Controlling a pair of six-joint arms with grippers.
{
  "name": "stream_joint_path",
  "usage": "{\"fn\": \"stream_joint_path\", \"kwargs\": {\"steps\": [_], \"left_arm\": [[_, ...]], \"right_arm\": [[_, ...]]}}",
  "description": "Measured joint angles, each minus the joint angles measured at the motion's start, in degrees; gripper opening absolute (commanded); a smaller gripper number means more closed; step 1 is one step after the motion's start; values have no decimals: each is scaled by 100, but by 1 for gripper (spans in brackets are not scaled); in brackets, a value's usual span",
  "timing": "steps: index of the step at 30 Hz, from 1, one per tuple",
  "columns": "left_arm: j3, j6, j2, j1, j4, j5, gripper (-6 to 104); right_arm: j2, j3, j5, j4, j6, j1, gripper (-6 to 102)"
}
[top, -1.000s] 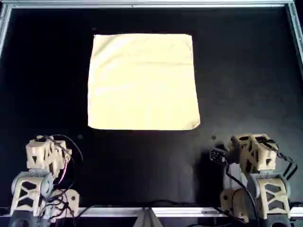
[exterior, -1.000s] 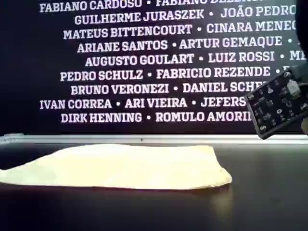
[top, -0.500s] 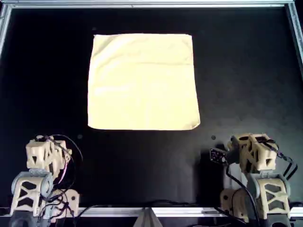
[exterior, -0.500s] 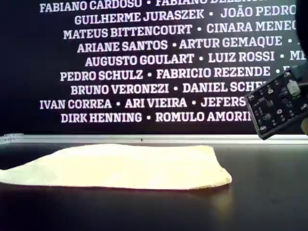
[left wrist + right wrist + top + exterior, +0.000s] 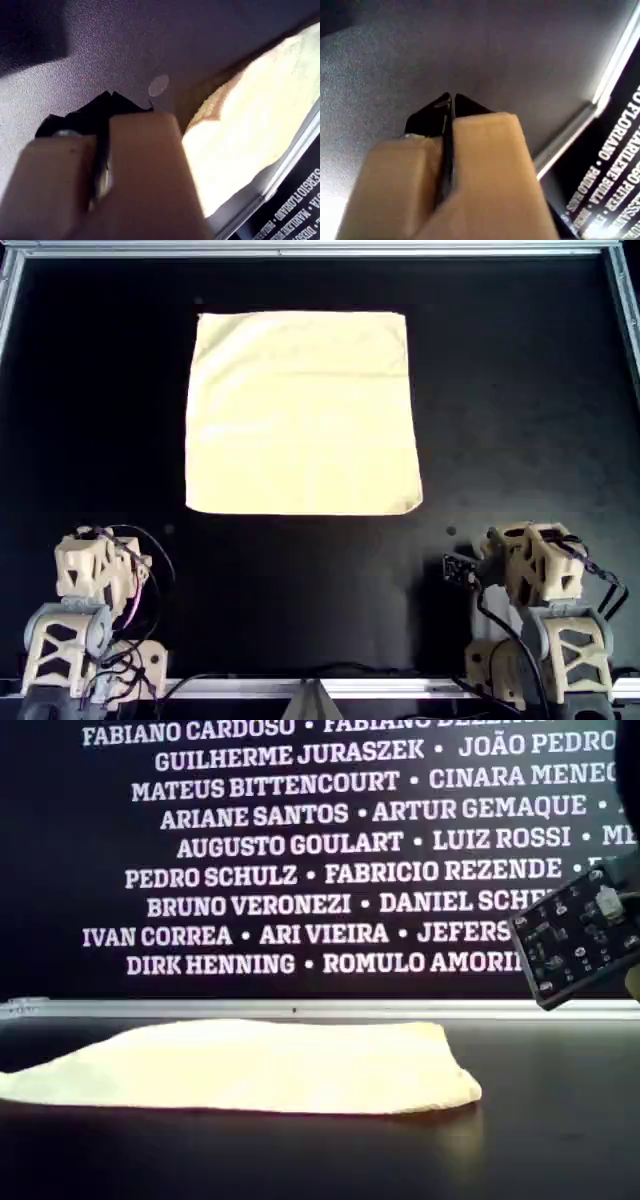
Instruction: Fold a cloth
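Note:
The pale yellow cloth [image 5: 300, 410] lies flat and spread out as a near square on the black table, in the far middle of the overhead view. It shows low and slightly rumpled in the exterior view [image 5: 250, 1065]. My first gripper [image 5: 107, 100] is shut and empty, just short of the cloth's near corner [image 5: 250, 130]. Its arm [image 5: 535, 565] is folded at the overhead view's near right. My second gripper [image 5: 449, 102] is shut and empty over bare table. Its arm [image 5: 95, 565] is folded at the near left.
A metal rail [image 5: 320, 248] borders the table's far edge, and a dark wall printed with names [image 5: 300, 850] stands behind it. A small round mark [image 5: 451, 532] sits on the table near the first arm. A wrist circuit board [image 5: 580, 940] hangs at the exterior view's right.
The circuit board on the first arm's wrist has shifted very slightly. The cloth and the second arm have not moved.

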Motion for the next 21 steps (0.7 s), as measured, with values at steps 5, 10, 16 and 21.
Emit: {"fn": "stream_joint_path", "kwargs": {"steps": [5, 10, 16, 21], "left_arm": [[0, 0, 0, 0, -114, 0, 1], [0, 0, 0, 0, -281, 0, 1], [0, 0, 0, 0, -299, 0, 1], [0, 0, 0, 0, -325, 26, 1]], "right_arm": [[0, -26, 0, -483, 0, 0, 3], [0, -18, 0, -615, 9, 0, 2], [0, -9, 0, -615, 0, 0, 2], [0, -9, 53, -686, 0, 0, 3]]}}
